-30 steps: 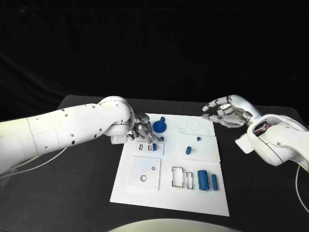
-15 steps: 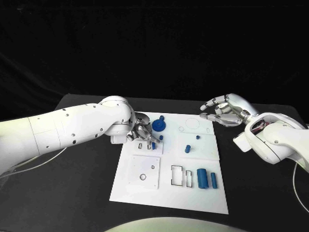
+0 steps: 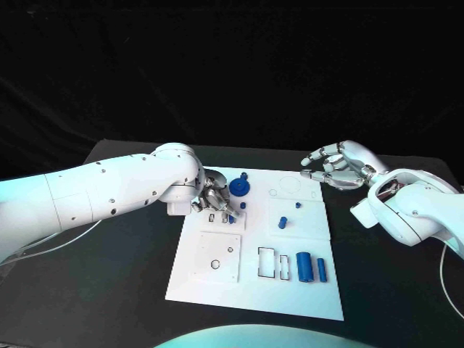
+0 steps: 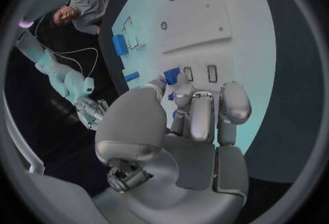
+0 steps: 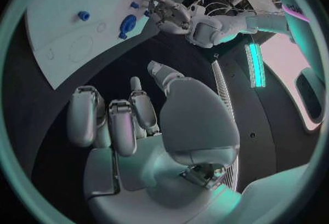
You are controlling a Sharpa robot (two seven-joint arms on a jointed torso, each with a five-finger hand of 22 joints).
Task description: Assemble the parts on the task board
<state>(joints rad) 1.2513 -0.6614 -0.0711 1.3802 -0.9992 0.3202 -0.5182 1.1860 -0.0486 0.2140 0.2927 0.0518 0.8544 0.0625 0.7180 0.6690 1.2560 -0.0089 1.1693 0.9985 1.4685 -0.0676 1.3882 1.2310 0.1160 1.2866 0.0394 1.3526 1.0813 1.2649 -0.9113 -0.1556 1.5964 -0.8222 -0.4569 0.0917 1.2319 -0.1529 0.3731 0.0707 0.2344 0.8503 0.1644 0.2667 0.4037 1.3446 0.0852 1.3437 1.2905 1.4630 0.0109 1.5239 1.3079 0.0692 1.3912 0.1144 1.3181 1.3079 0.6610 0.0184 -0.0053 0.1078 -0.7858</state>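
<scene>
The white rectangular task board (image 3: 255, 290) lies in the middle of the black table (image 3: 106, 290), its long side running away from the robot. On it are several small blue plastic parts: a round blue disc-shaped part (image 3: 239, 190) at the far left corner, a short blue peg (image 3: 281, 222) and a tiny blue stud (image 3: 297, 206) on the raised white square beside it, and two upright-lying blue cylinders (image 3: 312, 268) side by side near the right edge. Black-outlined rectangular slots (image 3: 267, 263) sit just left of those cylinders, and a raised white square plate with two small holes (image 3: 218, 258) lies near the left edge.

The left hand (image 3: 212, 199) hangs over the board's far left part, its bulky white forearm hiding much of that corner from the head camera. The left wrist view shows what the head view does not: the fingers (image 4: 203, 114) curl down toward the board, with a small blue rectangular part (image 4: 171, 75) at the thumb tip, beside two small slots. It looks pinched there, though contact is hard to confirm.

The right hand (image 3: 335, 167) hovers off the board's far right corner, above the table, well apart from every part. Its right wrist view shows the fingers (image 5: 109, 120) curled loosely inward, holding nothing.
</scene>
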